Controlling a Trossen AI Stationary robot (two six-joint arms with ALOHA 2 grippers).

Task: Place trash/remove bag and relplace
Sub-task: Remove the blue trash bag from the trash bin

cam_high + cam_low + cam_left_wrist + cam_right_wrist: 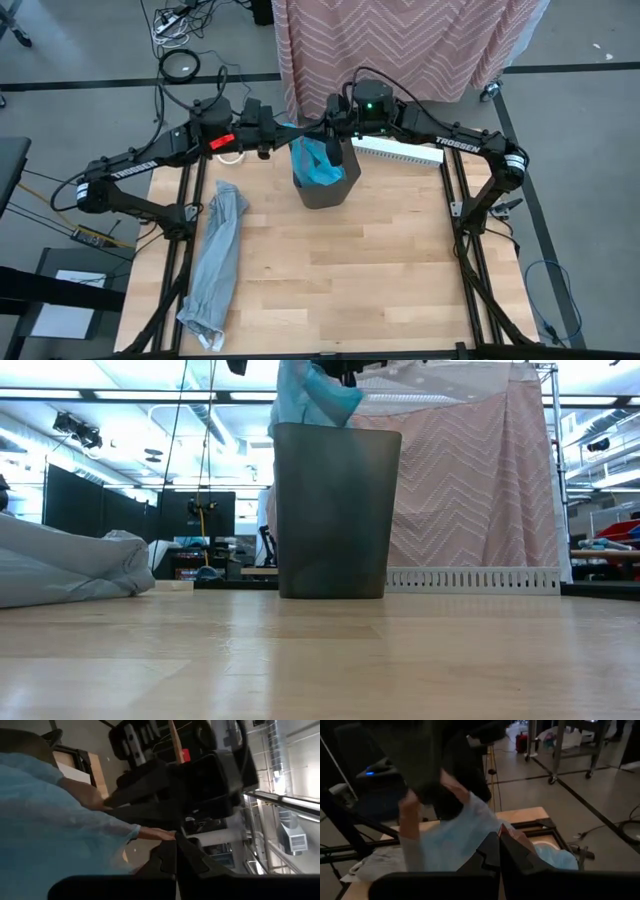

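Note:
A small dark bin (330, 195) stands at the table's far middle, also seen in the low view as bin (337, 510). The bright-blue bag (316, 165) rises out of its mouth and shows above the rim as bag (315, 395). My left gripper (280, 130) is above the bin's left side and my right gripper (335, 140) above its far side, both held roughly level and shut on the bag's top. The trash is out of view. My left gripper pinches the bag's upper edge (131, 834) between its two shut fingers, coming level from the table's left. The plastic is drawn up from the bin toward the fingers, and the bag's lower part stays inside the bin. My right gripper pinches the bag's top (490, 827) between its two shut fingers, coming roughly level from the far right, close to the left gripper. One layer or several, I cannot tell. The bag hangs below the fingers into the bin.
A pale grey plastic bag (215, 260) lies stretched along the table's left side, seen low as a heap (70, 565). A white slotted strip (400, 150) lies behind the bin at the far edge. A pink patterned cloth (400, 40) hangs beyond the table.

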